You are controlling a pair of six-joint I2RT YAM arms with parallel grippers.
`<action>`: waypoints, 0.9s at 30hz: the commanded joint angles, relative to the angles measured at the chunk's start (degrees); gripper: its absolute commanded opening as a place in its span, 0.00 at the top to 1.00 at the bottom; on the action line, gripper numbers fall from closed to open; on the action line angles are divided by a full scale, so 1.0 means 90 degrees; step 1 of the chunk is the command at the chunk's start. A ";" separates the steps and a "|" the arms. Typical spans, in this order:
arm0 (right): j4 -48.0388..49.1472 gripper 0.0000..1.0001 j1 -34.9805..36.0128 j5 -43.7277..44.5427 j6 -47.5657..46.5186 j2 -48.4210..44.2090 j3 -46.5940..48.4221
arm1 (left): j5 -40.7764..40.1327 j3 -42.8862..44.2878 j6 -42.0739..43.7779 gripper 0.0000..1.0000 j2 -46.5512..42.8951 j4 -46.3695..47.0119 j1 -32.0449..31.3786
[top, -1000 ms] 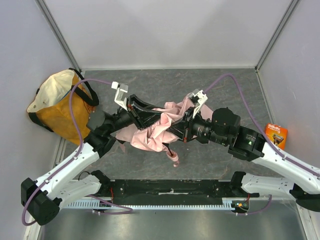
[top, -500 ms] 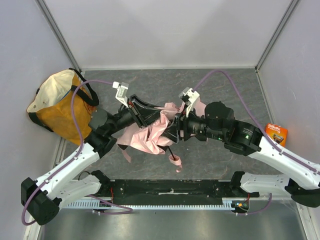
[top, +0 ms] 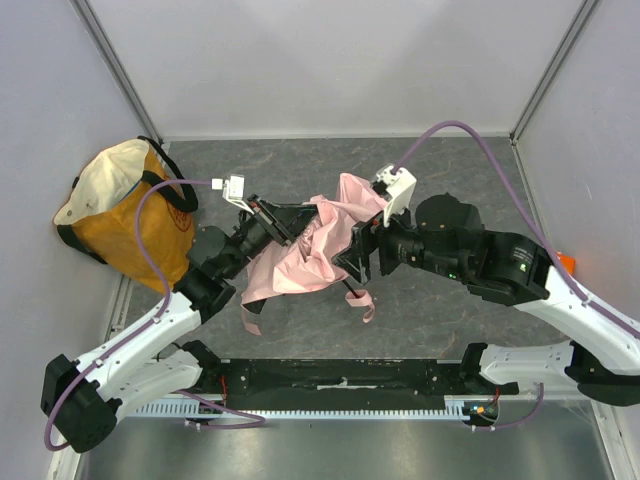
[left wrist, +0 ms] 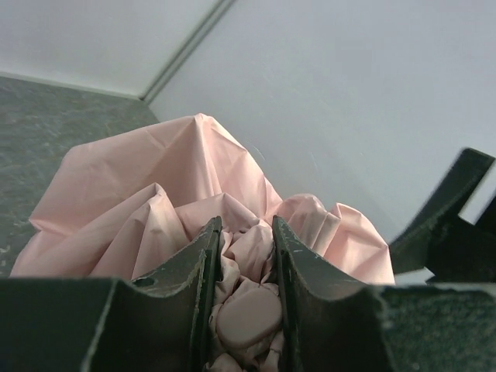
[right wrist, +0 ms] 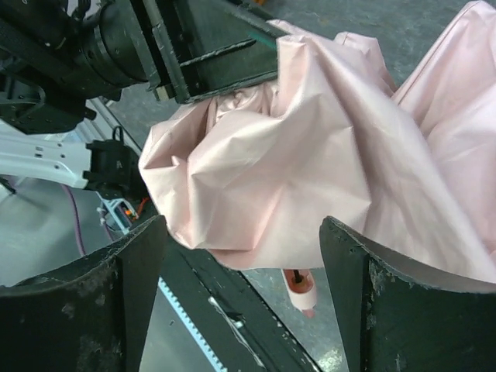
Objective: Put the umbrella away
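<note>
The pale pink umbrella (top: 310, 250) hangs crumpled above the middle of the table, a thin strap (top: 250, 315) dangling at its left. My left gripper (top: 298, 215) is shut on a bunch of its fabric; in the left wrist view the folds (left wrist: 155, 178) fill the narrow gap of that gripper (left wrist: 244, 226). My right gripper (top: 355, 258) sits at the umbrella's right side, open. In the right wrist view, this gripper (right wrist: 242, 223) stands wide, with the canopy (right wrist: 310, 139) just ahead and above. A pink tip on a dark rod (right wrist: 301, 288) hangs below the fabric.
An orange-and-cream tote bag (top: 115, 215) stands at the left wall, its mouth facing up. A small orange packet (top: 566, 262) peeks out behind the right arm at the right edge. The black rail (top: 340, 375) runs along the near table edge.
My right gripper has opened and let go of the umbrella, and its wrist has turned. The left gripper keeps its hold; the umbrella has shifted slightly left and now hangs from it alone.
</note>
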 commanded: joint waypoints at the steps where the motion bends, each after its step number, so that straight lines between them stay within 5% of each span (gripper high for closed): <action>1: -0.0819 0.14 0.0573 0.1173 -0.0331 0.0488 0.0700 | -0.0846 0.0314 0.0249 0.98 -0.0171 0.0076 -0.0021; 8: -0.0432 0.39 0.1150 0.1744 -0.0516 0.0734 0.0732 | -0.1315 0.0363 0.0162 0.98 -0.0298 -0.0354 -0.0021; 20: 0.0176 0.49 0.1151 0.2103 -0.0750 0.1085 0.0086 | -0.1091 0.0460 -0.0210 0.98 -0.0385 -0.0335 -0.0012; 22: 0.0137 0.64 0.1151 0.2105 -0.0799 0.1144 0.0154 | -0.1051 0.0509 -0.0210 0.98 -0.0385 -0.0384 -0.0012; 24: 0.0078 0.93 0.1160 0.1735 -0.0800 0.1202 0.0358 | -0.1148 0.0529 -0.0152 0.98 -0.0376 -0.0452 -0.0012; 27: 0.0068 1.00 0.1209 0.0858 -0.0634 0.1300 0.0700 | -0.1587 0.0500 -0.0015 0.98 -0.0240 -0.0502 -0.0012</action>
